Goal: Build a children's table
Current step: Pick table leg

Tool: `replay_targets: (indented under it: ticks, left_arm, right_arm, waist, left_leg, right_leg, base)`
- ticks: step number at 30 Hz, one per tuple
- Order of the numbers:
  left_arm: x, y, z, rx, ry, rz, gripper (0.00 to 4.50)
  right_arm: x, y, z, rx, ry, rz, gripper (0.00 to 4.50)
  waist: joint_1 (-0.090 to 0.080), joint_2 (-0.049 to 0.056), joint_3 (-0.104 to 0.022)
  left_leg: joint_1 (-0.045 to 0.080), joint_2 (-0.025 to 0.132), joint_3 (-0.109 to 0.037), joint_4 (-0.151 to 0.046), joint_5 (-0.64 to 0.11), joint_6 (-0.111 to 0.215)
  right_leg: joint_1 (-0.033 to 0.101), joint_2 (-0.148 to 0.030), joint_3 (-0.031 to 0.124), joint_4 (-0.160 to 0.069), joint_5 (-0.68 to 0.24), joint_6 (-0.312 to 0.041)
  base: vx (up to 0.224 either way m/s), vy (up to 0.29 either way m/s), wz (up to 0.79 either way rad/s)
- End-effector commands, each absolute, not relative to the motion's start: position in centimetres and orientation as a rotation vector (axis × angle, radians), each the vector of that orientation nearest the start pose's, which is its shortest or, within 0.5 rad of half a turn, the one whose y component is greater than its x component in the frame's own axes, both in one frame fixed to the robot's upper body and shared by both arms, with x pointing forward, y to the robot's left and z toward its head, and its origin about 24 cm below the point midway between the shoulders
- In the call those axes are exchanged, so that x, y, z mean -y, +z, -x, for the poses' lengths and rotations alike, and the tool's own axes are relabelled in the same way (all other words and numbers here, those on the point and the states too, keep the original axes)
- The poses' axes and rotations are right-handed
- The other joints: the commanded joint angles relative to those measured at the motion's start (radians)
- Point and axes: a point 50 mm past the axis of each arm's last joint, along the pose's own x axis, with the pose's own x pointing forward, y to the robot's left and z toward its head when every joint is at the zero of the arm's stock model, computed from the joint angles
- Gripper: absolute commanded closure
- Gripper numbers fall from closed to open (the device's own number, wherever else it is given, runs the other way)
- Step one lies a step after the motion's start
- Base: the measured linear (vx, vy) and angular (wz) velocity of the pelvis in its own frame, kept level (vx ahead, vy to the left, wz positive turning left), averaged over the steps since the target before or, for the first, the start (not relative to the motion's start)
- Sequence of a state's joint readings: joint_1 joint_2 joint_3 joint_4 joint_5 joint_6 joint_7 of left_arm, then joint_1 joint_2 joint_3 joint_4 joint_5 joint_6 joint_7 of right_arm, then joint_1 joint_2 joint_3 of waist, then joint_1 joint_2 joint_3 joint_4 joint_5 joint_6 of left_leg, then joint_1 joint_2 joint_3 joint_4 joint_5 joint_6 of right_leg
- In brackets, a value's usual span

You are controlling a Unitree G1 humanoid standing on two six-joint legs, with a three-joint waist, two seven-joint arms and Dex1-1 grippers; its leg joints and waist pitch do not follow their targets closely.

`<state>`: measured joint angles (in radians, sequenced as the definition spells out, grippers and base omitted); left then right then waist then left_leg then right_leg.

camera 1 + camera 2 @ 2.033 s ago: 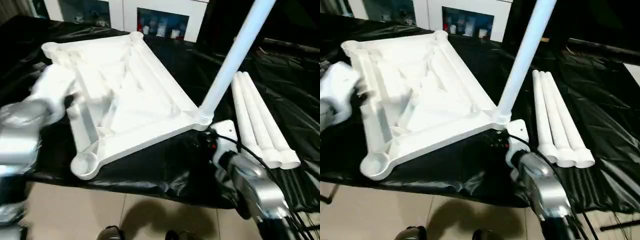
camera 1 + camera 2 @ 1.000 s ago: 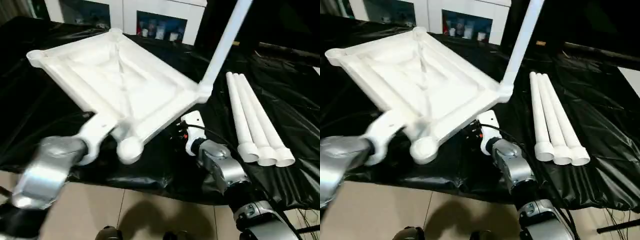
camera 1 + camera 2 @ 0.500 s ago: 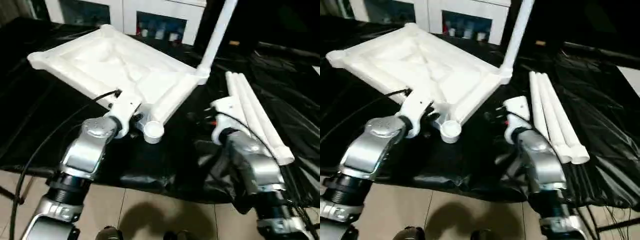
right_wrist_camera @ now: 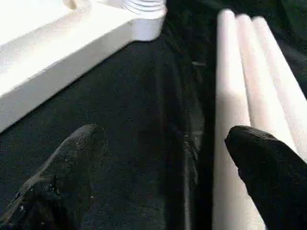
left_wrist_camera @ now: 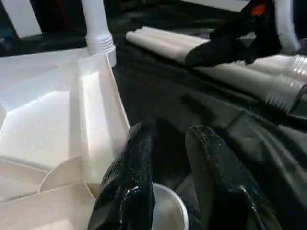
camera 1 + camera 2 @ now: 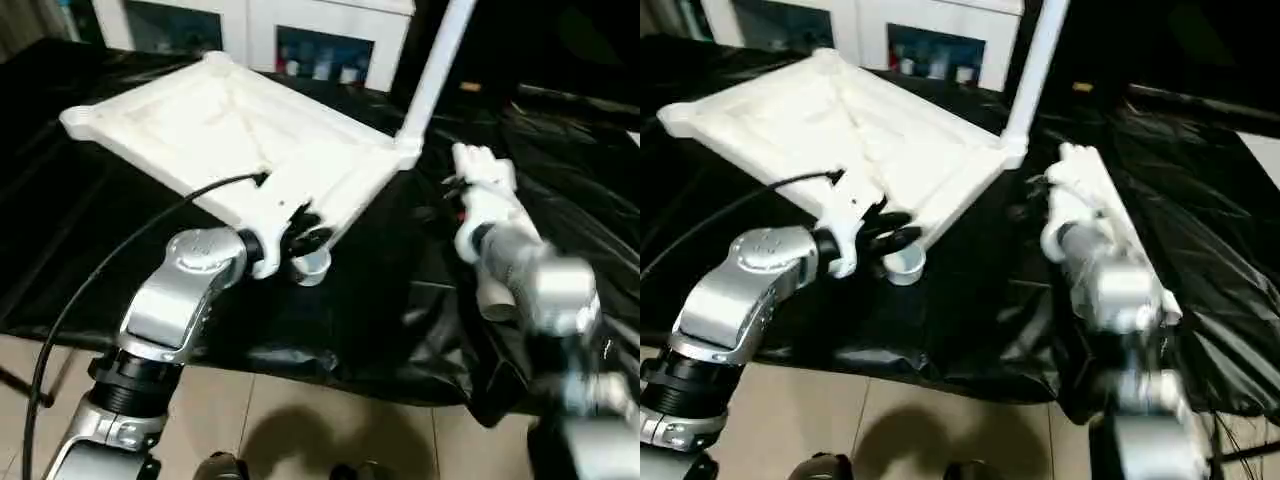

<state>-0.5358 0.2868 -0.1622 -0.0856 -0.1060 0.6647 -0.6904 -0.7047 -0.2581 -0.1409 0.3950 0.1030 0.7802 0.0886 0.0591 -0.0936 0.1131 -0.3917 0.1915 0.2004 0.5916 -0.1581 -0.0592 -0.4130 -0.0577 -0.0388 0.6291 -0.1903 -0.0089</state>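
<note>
the white table top (image 6: 230,140) lies underside up on the bench (image 6: 90,260), its ribbed bracing facing the ceiling, one corner reaching toward the near edge. one leg (image 6: 432,70) already stands upright in the far right corner socket, rising out of sight. the near corner socket (image 6: 310,262) is an open round cup, and the left pincer (image 5: 168,158) is at it: one black finger lies against the socket's rim, the other is off to the side over the black sheet, so the two are parted with nothing gripped between them.

the three loose legs (image 4: 249,96) lie side by side on the bench to the right of the top, touching one another. the right pincer (image 4: 163,163) hangs above the strip of sheet between the top's edge and those legs, fingers spread wide, one finger (image 4: 264,158) over the nearest loose leg.

the bench is draped in a glossy, wrinkled black plastic sheet (image 6: 1230,230) that hangs over the front edge. below it is a pale tiled floor (image 6: 320,430). behind the bench stands a white cabinet (image 6: 290,30) with glass doors and small items inside.
</note>
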Motion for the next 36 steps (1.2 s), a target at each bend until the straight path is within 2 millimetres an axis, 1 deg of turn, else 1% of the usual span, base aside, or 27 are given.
replay_targets:
  ticks: [1, 2, 4, 7, 8, 9, 10, 11, 12, 13, 14, 15, 17, 18, 20, 22, 23, 24, 27, 30, 32, 36]
  left_arm:
    - [-10.0, 14.3, -30.8, -0.168, -0.901, -0.252, 3.17]
    - [-10.0, 14.2, -30.6, -0.170, -0.913, -0.258, 3.17]
    - [-10.1, 14.2, -30.5, -0.171, -0.918, -0.259, 3.17]
    - [-10.1, 14.0, -30.2, -0.186, -0.946, -0.259, 3.17]
    - [-10.1, 13.9, -30.1, -0.189, -0.949, -0.262, 3.17]
    - [-10.0, 13.8, -30.0, -0.196, -0.956, -0.268, 3.17]
    - [-10.0, 13.8, -30.0, -0.198, -0.958, -0.269, 3.17]
    - [-10.0, 13.8, -30.0, -0.199, -0.959, -0.269, 3.17]
    - [-10.0, 13.7, -29.9, -0.200, -0.963, -0.269, 3.17]
    - [-10.0, 13.7, -29.9, -0.201, -0.964, -0.269, 3.17]
    - [-9.9, 13.7, -29.8, -0.203, -0.969, -0.272, 3.17]
    - [-9.9, 13.7, -29.8, -0.204, -0.971, -0.273, 3.17]
    - [-10.0, 13.7, -29.7, -0.209, -0.975, -0.275, 3.17]
    - [-10.0, 13.6, -29.6, -0.209, -0.976, -0.274, 3.17]
    - [-10.0, 13.6, -29.6, -0.210, -0.977, -0.275, 3.17]
    - [-10.0, 13.6, -29.6, -0.210, -0.977, -0.277, 3.17]
    - [-10.0, 13.6, -29.5, -0.211, -0.977, -0.279, 3.17]
    - [-10.0, 13.6, -29.5, -0.211, -0.977, -0.279, 3.17]
    - [-10.0, 13.6, -29.5, -0.209, -0.978, -0.281, 3.17]
    - [-9.9, 13.6, -29.5, -0.207, -0.981, -0.284, 3.17]
    - [-9.9, 13.6, -29.5, -0.205, -0.983, -0.287, 3.17]
    - [-9.8, 13.6, -29.4, -0.203, -0.988, -0.288, 3.17]
  right_arm:
    - [20.6, 10.2, -36.3, -0.511, -0.061, 0.031, 0.07]
    - [21.0, 10.2, -36.4, -0.528, -0.076, 0.020, 0.07]
    - [21.2, 10.1, -36.5, -0.539, -0.083, 0.017, 0.07]
    - [21.6, 9.7, -36.6, -0.589, -0.099, 0.032, 0.07]
    - [21.7, 9.6, -36.7, -0.599, -0.104, 0.033, 0.07]
    - [22.0, 9.1, -36.7, -0.634, -0.108, 0.028, 0.07]
    - [22.0, 8.9, -36.6, -0.650, -0.105, 0.026, 0.07]
    - [22.1, 8.7, -36.6, -0.658, -0.106, 0.027, 0.07]
    - [22.2, 8.3, -36.5, -0.683, -0.109, 0.030, 0.07]
    - [22.2, 8.2, -36.5, -0.686, -0.109, 0.031, 0.07]
    - [22.3, 7.7, -36.3, -0.708, -0.114, 0.031, 0.07]
    - [22.4, 7.6, -36.3, -0.715, -0.114, 0.030, 0.07]
    - [22.5, 7.0, -36.1, -0.737, -0.119, 0.025, 0.07]
    - [22.5, 6.8, -36.1, -0.745, -0.116, 0.017, 0.07]
    - [22.4, 6.7, -36.1, -0.750, -0.108, 0.001, 0.07]
    - [22.2, 6.8, -36.2, -0.747, -0.091, -0.004, 0.07]
    - [21.6, 7.1, -36.4, -0.723, -0.051, -0.013, 0.07]
    - [21.6, 7.2, -36.4, -0.720, -0.046, -0.014, 0.07]
    - [20.4, 7.7, -36.6, -0.692, 0.034, -0.013, 0.07]
    - [20.1, 7.7, -36.5, -0.700, 0.052, -0.013, 0.07]
    - [20.2, 7.2, -36.4, -0.719, 0.038, -0.008, 0.07]
    - [20.5, 5.8, -35.7, -0.804, 0.025, -0.002, 0.07]
  waist:
    - [0.001, 0.006, -0.086]
    - [0.001, 0.005, -0.088]
    - [0.001, 0.006, -0.088]
    - [0.001, 0.006, -0.087]
    - [0.000, 0.005, -0.086]
    - [0.001, 0.005, -0.086]
    - [0.000, 0.003, -0.086]
    - [0.001, 0.004, -0.086]
    - [0.000, 0.000, -0.087]
    - [0.001, 0.002, -0.087]
    - [0.001, -0.002, -0.088]
    - [0.002, 0.000, -0.088]
    - [0.002, 0.000, -0.088]
    - [0.002, -0.004, -0.091]
    - [0.001, -0.004, -0.092]
    - [0.001, -0.005, -0.092]
    - [0.001, -0.006, -0.094]
    - [0.001, -0.005, -0.095]
    - [0.000, -0.006, -0.097]
    - [0.000, -0.004, -0.098]
    - [0.002, -0.003, -0.100]
    - [0.003, -0.003, -0.102]
  left_leg:
    - [0.025, 0.031, -0.016, -0.059, -0.102, -0.026]
    - [0.025, 0.030, -0.014, -0.057, -0.074, -0.015]
    - [0.025, 0.030, -0.013, -0.056, -0.074, -0.008]
    - [0.026, 0.030, -0.012, -0.056, -0.085, -0.009]
    - [0.026, 0.030, -0.012, -0.057, -0.098, -0.010]
    - [0.026, 0.030, -0.012, -0.056, -0.101, -0.012]
    - [0.026, 0.030, -0.011, -0.056, -0.103, -0.013]
    - [0.027, 0.030, -0.011, -0.055, -0.104, -0.013]
    - [0.025, 0.031, -0.011, -0.055, -0.098, -0.013]
    - [0.025, 0.030, -0.011, -0.055, -0.096, -0.013]
    - [0.025, 0.030, -0.010, -0.054, -0.092, -0.011]
    - [0.025, 0.031, -0.010, -0.054, -0.092, -0.011]
    - [0.025, 0.031, -0.011, -0.054, -0.094, -0.014]
    - [0.024, 0.031, -0.011, -0.053, -0.087, -0.012]
    - [0.024, 0.031, -0.010, -0.052, -0.086, -0.010]
    - [0.022, 0.031, -0.010, -0.051, -0.085, -0.007]
    - [0.021, 0.031, -0.011, -0.051, -0.080, -0.005]
    - [0.022, 0.031, -0.011, -0.051, -0.081, -0.004]
    - [0.021, 0.032, -0.012, -0.050, -0.074, 0.002]
    - [0.023, 0.033, -0.011, -0.049, -0.072, 0.005]
    - [0.026, 0.034, -0.010, -0.049, -0.075, -0.003]
    - [0.026, 0.033, -0.011, -0.048, -0.085, -0.015]
  right_leg:
    - [0.051, -0.066, 0.046, -0.061, -0.075, -0.159]
    - [0.052, -0.064, 0.046, -0.056, -0.028, -0.167]
    - [0.053, -0.064, 0.046, -0.056, -0.018, -0.172]
    - [0.051, -0.064, 0.046, -0.057, -0.034, -0.178]
    - [0.051, -0.064, 0.046, -0.060, -0.056, -0.175]
    - [0.050, -0.065, 0.046, -0.061, -0.064, -0.173]
    - [0.051, -0.066, 0.046, -0.061, -0.072, -0.173]
    - [0.050, -0.066, 0.046, -0.062, -0.074, -0.173]
    - [0.052, -0.066, 0.046, -0.060, -0.072, -0.172]
    - [0.052, -0.066, 0.046, -0.061, -0.074, -0.172]
    - [0.052, -0.065, 0.046, -0.060, -0.071, -0.171]
    - [0.051, -0.066, 0.045, -0.060, -0.074, -0.172]
    - [0.051, -0.066, 0.045, -0.060, -0.082, -0.169]
    - [0.053, -0.067, 0.044, -0.057, -0.077, -0.171]
    - [0.052, -0.066, 0.044, -0.058, -0.075, -0.172]
    - [0.054, -0.066, 0.044, -0.058, -0.072, -0.171]
    - [0.055, -0.067, 0.044, -0.056, -0.068, -0.171]
    - [0.055, -0.067, 0.044, -0.056, -0.067, -0.171]
    - [0.056, -0.067, 0.043, -0.055, -0.065, -0.172]
    - [0.053, -0.067, 0.043, -0.055, -0.061, -0.179]
    - [0.053, -0.067, 0.043, -0.055, -0.068, -0.184]
    - [0.053, -0.066, 0.043, -0.055, -0.075, -0.182]
  base:
    - [0.000, 0.000, 0.00]
    - [0.000, 0.000, 0.00]
    - [0.000, 0.000, 0.00]
    - [0.000, 0.000, 0.00]
    - [0.000, 0.000, 0.00]
    - [0.000, 0.000, 0.00]
    - [0.000, 0.000, 0.00]
    - [0.000, 0.000, 0.00]
    - [0.000, 0.000, 0.00]
    - [0.000, 0.000, 0.00]
    - [0.000, 0.000, 0.00]
    - [0.000, 0.000, 0.00]
    - [0.000, 0.000, 0.00]
    - [0.000, 0.000, 0.00]
    - [0.000, 0.000, 0.00]
    - [0.000, 0.000, 0.00]
    - [0.000, 0.000, 0.00]
    - [0.000, 0.000, 0.00]
    - [0.000, 0.000, 0.00]
    - [0.000, 0.000, 0.00]
    - [0.000, 0.000, 0.00]
    - [0.000, 0.000, 0.00]
